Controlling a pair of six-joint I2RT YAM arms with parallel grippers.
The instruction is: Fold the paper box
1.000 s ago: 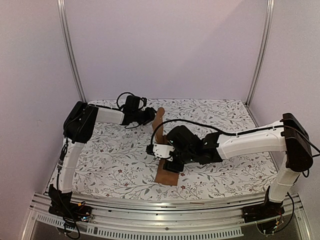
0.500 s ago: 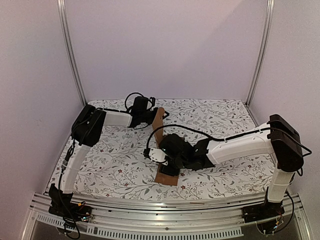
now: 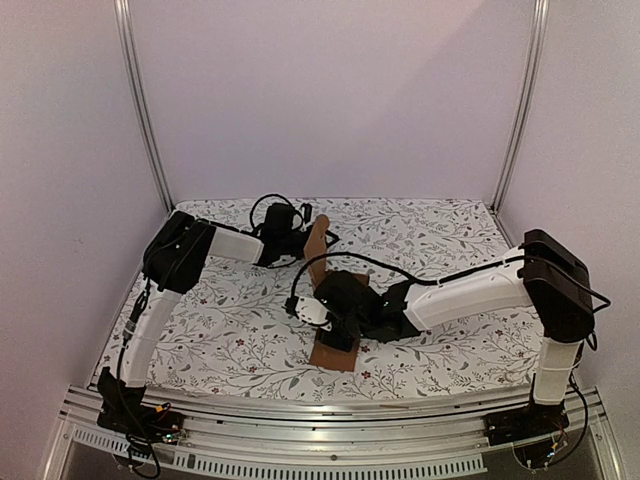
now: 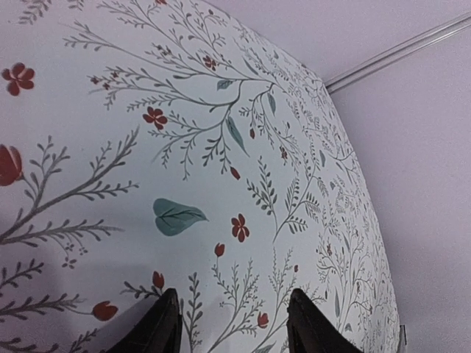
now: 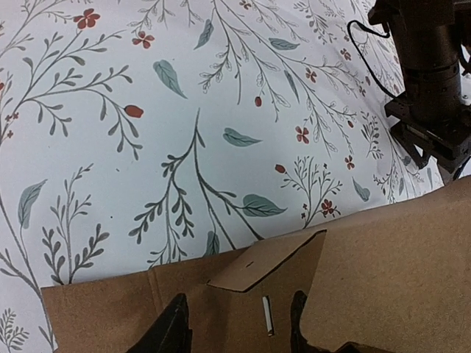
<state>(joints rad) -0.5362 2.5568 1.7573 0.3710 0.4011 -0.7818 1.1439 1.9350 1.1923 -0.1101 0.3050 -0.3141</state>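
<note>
- Running along the front edge, nearer than the paper box (image 3: 335, 352), is a slotted metal rail (image 3: 330, 412) with both arm bases bolted to it.
- The paper box is plain brown cardboard, partly folded, at the middle of the flower-printed tabletop (image 3: 220, 320). One panel lies flat at its near end.
- The right pincer (image 3: 332, 322) hangs over the box's flat panel, reaching in from the box's right.
- In the right wrist view the right pincer (image 5: 235, 331) has its fingers (image 5: 171, 327) partly apart above the cardboard, with nothing caught between them. I cannot tell whether the tips touch the sheet.
- Between those fingers the box (image 5: 383, 257) shows a short slit and a small flap lifted off the sheet.
- At the box's far end a tall flap (image 3: 317, 250) stands up, leaning a little.
- The left pincer (image 3: 303, 228) reaches behind that tall flap, its fingertips showing past the flap's right side. I cannot tell whether it touches.
- In the left wrist view the left pincer (image 4: 234, 327) is partly open and empty, with only the printed cloth between its fingers (image 4: 163, 323).
- Behind the box rise two metal posts (image 3: 140, 110) and pale lilac walls.
- Compared with a second ago, the right arm's elbow has swung in toward the box and its wrist has shifted left over the panel.
- The left arm's elbow has also moved closer to the box. The box itself lies where it did.
</note>
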